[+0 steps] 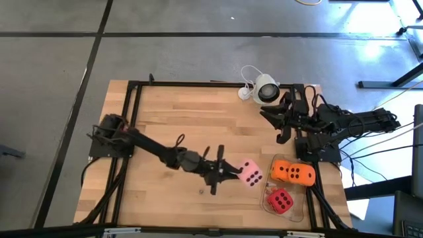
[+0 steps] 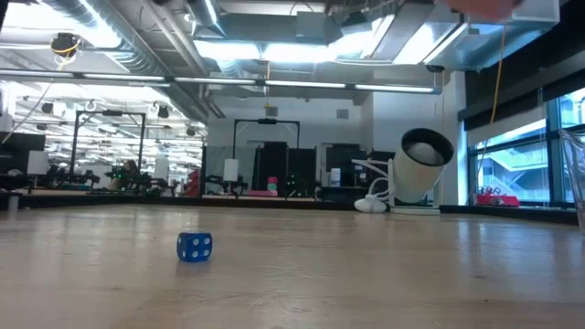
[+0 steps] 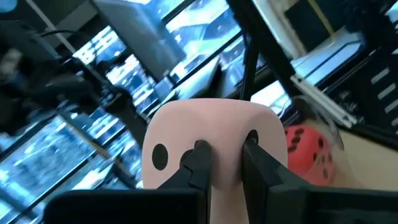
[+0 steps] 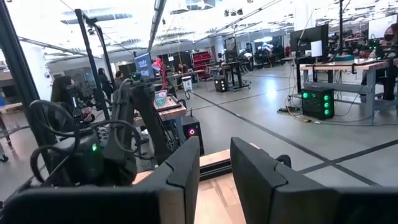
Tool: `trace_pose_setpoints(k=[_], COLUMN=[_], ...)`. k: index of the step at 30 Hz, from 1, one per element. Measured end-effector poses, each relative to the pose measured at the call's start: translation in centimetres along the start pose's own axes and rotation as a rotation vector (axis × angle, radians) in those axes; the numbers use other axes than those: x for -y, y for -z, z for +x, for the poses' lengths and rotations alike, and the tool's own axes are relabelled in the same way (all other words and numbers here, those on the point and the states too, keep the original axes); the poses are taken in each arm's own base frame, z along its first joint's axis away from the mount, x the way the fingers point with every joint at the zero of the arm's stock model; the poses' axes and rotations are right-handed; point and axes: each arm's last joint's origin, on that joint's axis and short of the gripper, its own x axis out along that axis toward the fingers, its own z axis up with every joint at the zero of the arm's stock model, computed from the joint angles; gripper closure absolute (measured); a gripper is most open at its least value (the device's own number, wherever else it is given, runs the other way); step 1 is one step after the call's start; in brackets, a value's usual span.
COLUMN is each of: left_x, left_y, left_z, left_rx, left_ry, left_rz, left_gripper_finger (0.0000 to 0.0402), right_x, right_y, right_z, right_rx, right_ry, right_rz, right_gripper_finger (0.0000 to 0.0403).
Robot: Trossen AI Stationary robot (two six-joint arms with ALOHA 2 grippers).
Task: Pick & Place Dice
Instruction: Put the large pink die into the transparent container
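My left gripper [image 1: 238,173] reaches toward the table's right side and is shut on the pale pink die [image 1: 251,173]. In the left wrist view the pink die [image 3: 211,134] fills the middle, beyond my fingers. Two orange dice [image 1: 293,173] lie side by side just right of it. The red die [image 1: 279,199] sits in a clear container [image 1: 296,213] near the table's near right corner and also shows as the red die [image 3: 308,152] in the left wrist view. My right gripper [image 1: 283,125] waits near the far right, slightly open and touching nothing. My left gripper pinches the pink die between its two fingers [image 3: 199,158], whose tips lie on the die's near side [image 3: 227,146] by two of its dark pips. The fingers come roughly level from the table's left. The low view shows no pink die on the table top, so it looks lifted clear.
A white round camera [image 1: 266,90] with its cable stands at the far edge, near my right arm. A small blue die [image 2: 194,247] lies on the wood near the table's middle. A black frame [image 1: 132,119] runs around the table top. Bare wood lies across the left and far middle.
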Motion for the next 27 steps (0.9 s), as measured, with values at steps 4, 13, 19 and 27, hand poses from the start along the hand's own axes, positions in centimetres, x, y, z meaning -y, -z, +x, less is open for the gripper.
trace_pose_setpoints(k=[4,13,19,27], left_x=[0.1,0.5,0.8,1.5], left_y=[0.9,3.7,4.8,7.8], left_z=[2.6,8.2,10.6,12.6], left_rx=[0.031,0.100,0.144,0.122], left_ry=[0.033,0.084,0.095,0.085], left_rz=[0.006,0.001,-0.009,-0.037], left_gripper_finger=[0.0366,0.0367,0.0367,0.0369], right_x=[0.0,-0.2,-0.3,-0.6], right_y=[0.0,0.0,0.1,0.1], right_z=[0.0,0.0,0.0,-0.1], right_rx=[0.000,-0.010,-0.016,-0.028], right_ry=[0.000,-0.066,-0.117,-0.201], right_rz=[-0.003,-0.002,-0.001,0.002], right_gripper_finger=[0.0309,0.0309,0.0309,0.0309])
